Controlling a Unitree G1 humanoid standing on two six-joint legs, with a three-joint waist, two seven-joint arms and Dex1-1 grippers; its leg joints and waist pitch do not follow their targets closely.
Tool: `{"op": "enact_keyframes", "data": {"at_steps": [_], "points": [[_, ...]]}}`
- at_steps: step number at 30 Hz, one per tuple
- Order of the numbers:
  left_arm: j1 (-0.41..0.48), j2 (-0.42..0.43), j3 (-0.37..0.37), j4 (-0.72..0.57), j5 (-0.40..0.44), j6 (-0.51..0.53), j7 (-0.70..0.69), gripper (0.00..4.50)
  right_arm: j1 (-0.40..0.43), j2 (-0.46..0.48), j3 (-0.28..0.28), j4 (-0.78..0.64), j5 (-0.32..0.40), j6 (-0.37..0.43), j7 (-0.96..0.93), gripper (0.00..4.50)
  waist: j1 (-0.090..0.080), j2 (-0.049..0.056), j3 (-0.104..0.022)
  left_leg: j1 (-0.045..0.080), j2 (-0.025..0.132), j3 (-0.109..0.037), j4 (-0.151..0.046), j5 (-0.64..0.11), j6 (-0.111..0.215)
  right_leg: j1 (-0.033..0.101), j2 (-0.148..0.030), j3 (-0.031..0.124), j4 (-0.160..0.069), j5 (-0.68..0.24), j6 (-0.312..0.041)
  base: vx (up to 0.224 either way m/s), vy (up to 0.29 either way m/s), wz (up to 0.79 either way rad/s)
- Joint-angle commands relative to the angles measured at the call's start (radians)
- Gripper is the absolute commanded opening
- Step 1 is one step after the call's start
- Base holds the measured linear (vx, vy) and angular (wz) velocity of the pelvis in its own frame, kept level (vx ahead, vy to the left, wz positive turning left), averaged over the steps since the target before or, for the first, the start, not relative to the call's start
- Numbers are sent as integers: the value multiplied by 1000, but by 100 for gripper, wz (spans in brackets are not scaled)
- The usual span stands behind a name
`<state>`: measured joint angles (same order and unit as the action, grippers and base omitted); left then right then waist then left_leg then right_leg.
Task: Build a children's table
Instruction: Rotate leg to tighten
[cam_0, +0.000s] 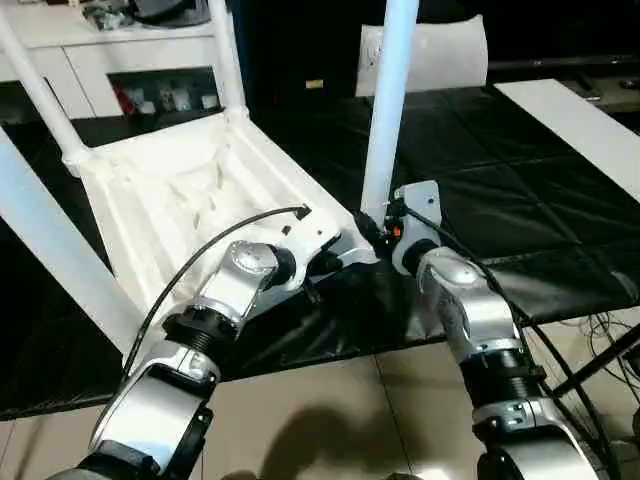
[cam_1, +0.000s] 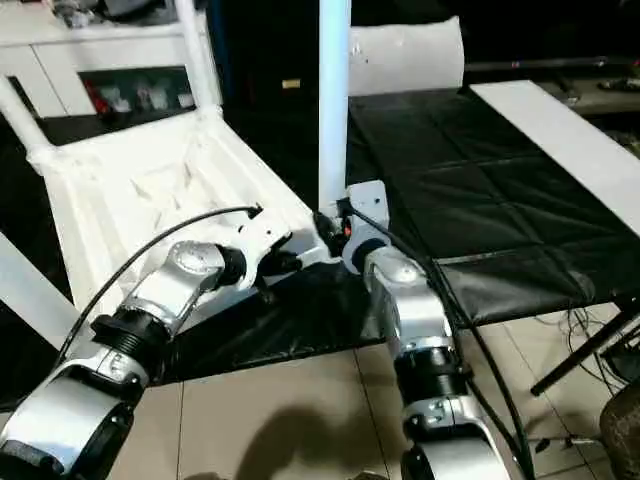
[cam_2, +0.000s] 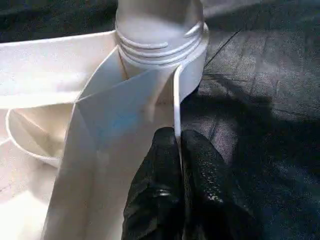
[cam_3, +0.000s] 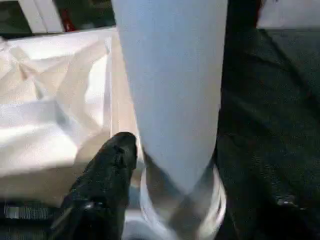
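The 2 head views look forward and down over both forearms, set slightly apart. Each of the 2 wrist views sits very near the same corner socket, where a leg stands.

Two silver forearms reach forward and inward, their wrists close together. The left gripper has its two black fingers pinched together on a thin white table edge. The right gripper stands at the base of an upright white leg, one black finger beside it.
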<state>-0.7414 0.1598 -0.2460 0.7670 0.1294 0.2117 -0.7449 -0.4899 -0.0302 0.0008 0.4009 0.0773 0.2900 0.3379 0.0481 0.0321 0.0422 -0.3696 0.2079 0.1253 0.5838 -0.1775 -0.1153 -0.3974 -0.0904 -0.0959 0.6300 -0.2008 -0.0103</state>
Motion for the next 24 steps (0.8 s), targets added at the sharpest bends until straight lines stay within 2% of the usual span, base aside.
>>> {"op": "enact_keyframes", "data": {"at_steps": [1,2,3,5,6,7,9,11,12,15,16,18,21,23,24], "points": [[-9,48,-1,-50,5,-55,-41,0,37,-21,35,-15,33,-23,88,304,7,-4,-67,-8,-1,21,-58,-130,59,76,-43,45,-84,-73,-210,0,0,0],[-1,62,-5,-55,4,-64,-63,0,49,-40,34,-32,40,-36,119,330,5,-5,-66,-9,-1,22,-58,-134,62,76,-42,45,-84,-76,-209,0,0,0],[3,71,-7,-58,3,-70,-79,0,56,-55,34,-44,43,-42,139,330,5,-7,-66,-9,-1,23,-57,-133,66,75,-42,46,-85,-74,-210,0,0,0],[12,92,-18,-63,0,-88,-121,0,69,-88,30,-58,48,-66,189,341,4,-5,-65,-7,2,24,-58,-136,71,72,-43,47,-83,-77,-218,0,0,0],[15,103,-23,-61,1,-101,-135,0,73,-108,28,-61,50,-79,214,341,6,-4,-64,-5,3,25,-57,-144,73,69,-43,47,-84,-84,-222,0,0,0],[17,111,-27,-58,2,-113,-146,0,77,-125,27,-62,51,-90,236,370,9,-5,-65,-3,5,25,-56,-139,75,69,-43,49,-83,-76,-222,0,0,0],[22,129,-36,-53,-2,-152,-189,0,83,-164,33,-64,58,-117,304,380,14,-6,-64,-5,5,26,-56,-138,78,71,-44,49,-82,-73,-222,0,0,0],[37,152,-53,-67,-24,-205,-287,0,87,-220,42,-74,82,-133,415,389,18,-10,-64,-5,4,27,-55,-143,85,70,-44,49,-83,-77,-227,0,0,0],[49,176,-76,-80,-35,-248,-375,0,89,-265,55,-85,105,-132,507,398,21,-8,-66,-5,6,27,-54,-135,91,72,-45,50,-80,-59,-233,0,0,0],[62,209,-108,-89,-42,-306,-485,0,89,-315,76,-98,132,-122,619,422,30,-7,-68,-3,9,27,-52,-111,108,70,-43,50,-72,6,-253,0,0,0],[62,209,-108,-89,-42,-306,-485,0,89,-315,76,-98,132,-122,619,422,35,-6,-68,0,11,28,-52,-112,110,67,-44,50,-70,12,-260,0,0,0],[72,228,-124,-107,-72,-323,-591,0,85,-358,96,-109,160,-105,730,422,43,-7,-67,4,13,30,-53,-130,111,65,-43,49,-70,-1,-269,0,0,0],[72,246,-149,-111,-76,-349,-664,0,77,-386,115,-113,187,-95,829,422,54,-6,-66,5,18,32,-54,-145,105,63,-46,50,-70,-30,-268,0,0,0],[65,256,-162,-103,-65,-374,-687,0,70,-395,127,-104,202,-93,881,390,61,-7,-66,6,19,35,-55,-154,97,61,-46,50,-70,-46,-262,0,0,0],[63,257,-165,-101,-62,-381,-690,0,69,-398,130,-102,207,-90,893,390,62,-8,-66,6,19,36,-55,-155,95,60,-47,50,-70,-49,-261,0,0,0]]}}
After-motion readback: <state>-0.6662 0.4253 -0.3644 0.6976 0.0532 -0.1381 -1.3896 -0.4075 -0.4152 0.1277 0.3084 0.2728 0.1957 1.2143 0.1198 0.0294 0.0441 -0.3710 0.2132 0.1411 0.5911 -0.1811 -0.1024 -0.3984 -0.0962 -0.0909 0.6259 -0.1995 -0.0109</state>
